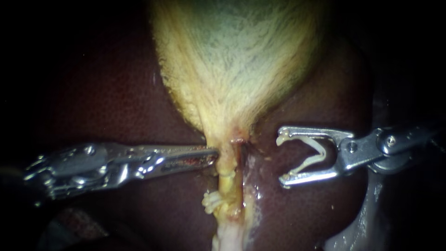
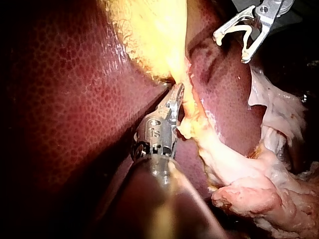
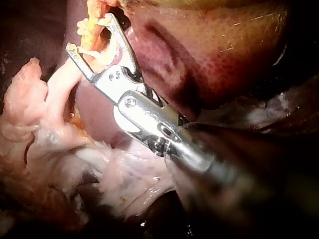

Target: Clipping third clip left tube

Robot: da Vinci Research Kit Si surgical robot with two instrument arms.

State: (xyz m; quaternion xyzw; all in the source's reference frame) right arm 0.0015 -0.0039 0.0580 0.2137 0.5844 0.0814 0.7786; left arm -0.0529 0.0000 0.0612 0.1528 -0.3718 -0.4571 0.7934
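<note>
**Loaded clip held short of the left tube**

Endoscope view: a pale yellow-green gallbladder (image 1: 232, 60) hung from 12 o'clock over the dark red liver (image 1: 116, 107) and narrowed to a neck at centre. The thin yellow left tube (image 1: 226, 179) ran from that neck toward 6 o'clock. A whitish lobed lump (image 1: 213, 201) sat on the tube's 9 o'clock side, and I could not tell whether it was clips.

The left instrument (image 1: 214, 154) came in from 9 o'clock, its steel jaws clenched on the left tube just under the neck. The right instrument (image 1: 282, 158) came in from 3 o'clock. Its jaws were spread wide, with both tips bearing on a white V-shaped clip (image 1: 309, 155) seated between them. That clip sat at 3 o'clock of the tube, near it but apart, and not around it.
</note>
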